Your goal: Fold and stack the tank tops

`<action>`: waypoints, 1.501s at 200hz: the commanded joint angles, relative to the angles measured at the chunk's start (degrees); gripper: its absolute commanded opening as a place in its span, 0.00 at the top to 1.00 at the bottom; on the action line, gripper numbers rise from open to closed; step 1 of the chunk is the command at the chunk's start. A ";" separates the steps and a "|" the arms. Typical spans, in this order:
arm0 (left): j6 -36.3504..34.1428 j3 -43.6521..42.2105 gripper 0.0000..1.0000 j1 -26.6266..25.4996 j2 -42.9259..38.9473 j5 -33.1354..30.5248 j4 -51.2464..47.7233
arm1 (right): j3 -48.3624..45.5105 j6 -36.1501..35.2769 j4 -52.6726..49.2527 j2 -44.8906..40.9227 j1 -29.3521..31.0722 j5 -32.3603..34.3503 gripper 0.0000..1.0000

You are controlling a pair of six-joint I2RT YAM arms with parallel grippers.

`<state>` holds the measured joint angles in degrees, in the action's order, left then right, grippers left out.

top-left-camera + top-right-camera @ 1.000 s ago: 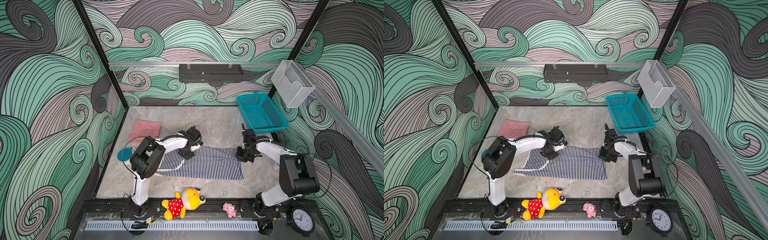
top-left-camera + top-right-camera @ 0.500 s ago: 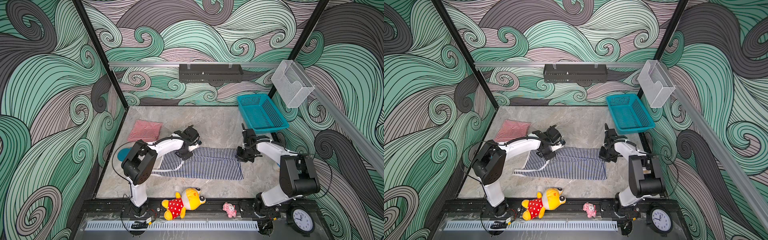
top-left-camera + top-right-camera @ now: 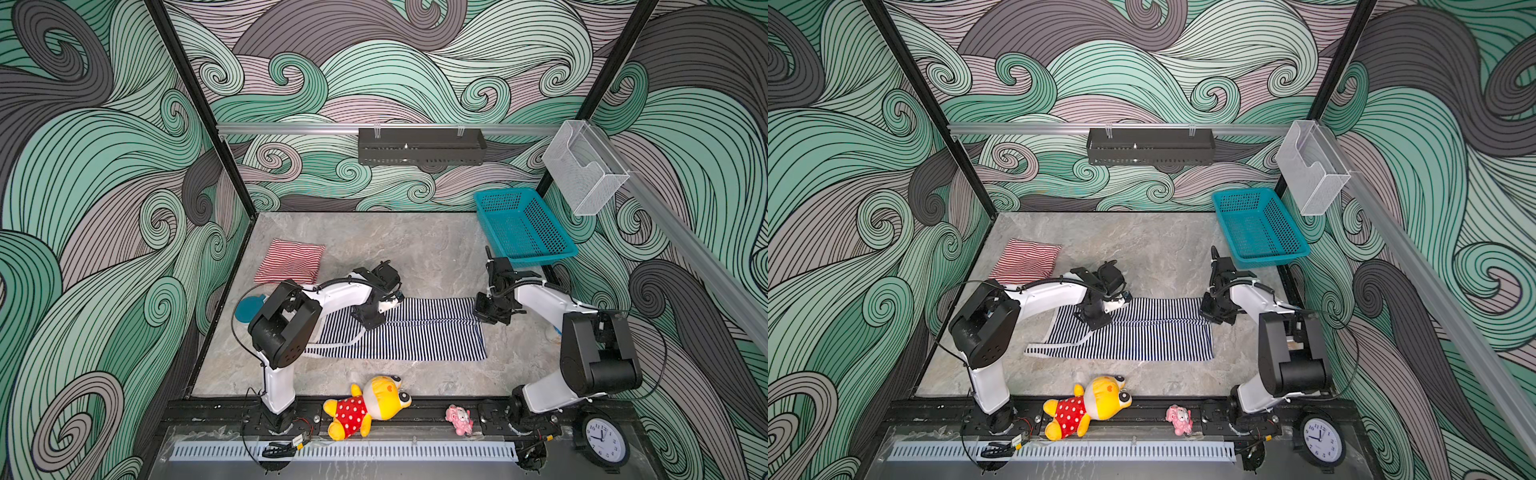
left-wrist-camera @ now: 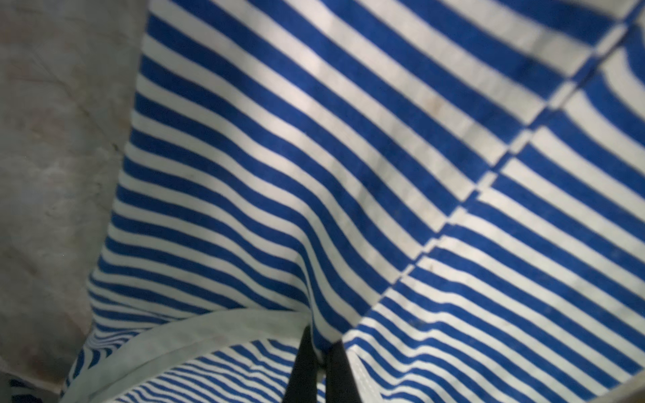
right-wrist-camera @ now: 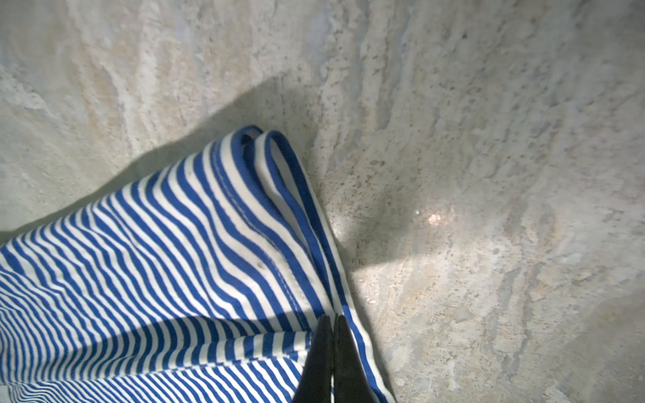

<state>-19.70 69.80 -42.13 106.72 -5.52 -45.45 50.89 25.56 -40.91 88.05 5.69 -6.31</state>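
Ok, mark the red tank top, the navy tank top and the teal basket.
red-striped tank top (image 3: 291,262), in a top view, middle of the folded bundle.
navy-striped tank top (image 3: 415,338), in a top view, flat middle panel.
teal basket (image 3: 524,228), in a top view, bare mesh floor.

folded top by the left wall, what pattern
The folded top has thin red-and-white stripes, clearest in a top view.

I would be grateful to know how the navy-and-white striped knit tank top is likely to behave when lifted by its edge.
Probably floppy: the navy-and-white striped knit tank top ripples and tents where the left gripper and right gripper pinch it. Likely light, as thin fingers hold it. Its unsupported middle may sag.
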 commanded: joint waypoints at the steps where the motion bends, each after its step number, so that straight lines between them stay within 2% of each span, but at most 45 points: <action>1: 0.64 -0.36 0.99 -0.84 0.73 1.20 -2.80 | 0.60 1.00 -0.17 -1.34 -0.60 2.00 1.00; 26: 0.88 -0.36 0.95 -1.38 1.81 0.38 -2.91 | 1.12 1.17 0.43 0.72 -0.68 0.81 1.00; 50: 1.68 -0.10 0.85 -1.38 2.24 -2.54 -2.65 | 0.83 1.37 0.65 1.25 -0.60 -0.81 0.84; 78: 2.40 0.02 0.64 -1.05 -0.51 -4.12 -2.94 | 0.61 2.68 0.11 -2.07 -0.29 -0.36 0.71; 102: 2.21 1.48 0.49 0.53 -4.36 -1.04 -5.80 | 1.24 4.84 0.14 -3.93 1.28 -0.10 0.70; 134: 3.09 5.11 0.49 5.86 -6.22 -0.45 -6.76 | 1.83 8.30 3.79 -1.65 5.83 -2.08 0.73; 152: 3.44 7.54 0.49 10.06 -4.90 -2.41 -4.90 | 2.59 9.48 6.12 1.91 7.75 -3.30 0.76; 191: 3.27 16.89 0.49 17.18 5.13 -8.53 -3.99 | 3.84 10.64 10.77 9.32 9.42 -5.98 0.76; 235: 2.83 27.27 0.49 21.05 15.38 -11.05 -7.83 | 3.99 10.93 11.90 12.75 10.19 -5.88 0.76; 269: 3.85 27.59 0.47 24.65 14.31 -4.30 -11.28 | 3.38 10.65 11.24 13.29 10.22 -4.85 0.73; 300: 2.99 24.21 0.47 25.24 13.31 -8.39 -10.66 | 2.70 10.65 11.15 13.31 10.20 -4.60 0.74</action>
<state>-16.88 95.35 -17.63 122.39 -12.23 -53.39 55.27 35.59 -29.06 98.65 15.53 -12.12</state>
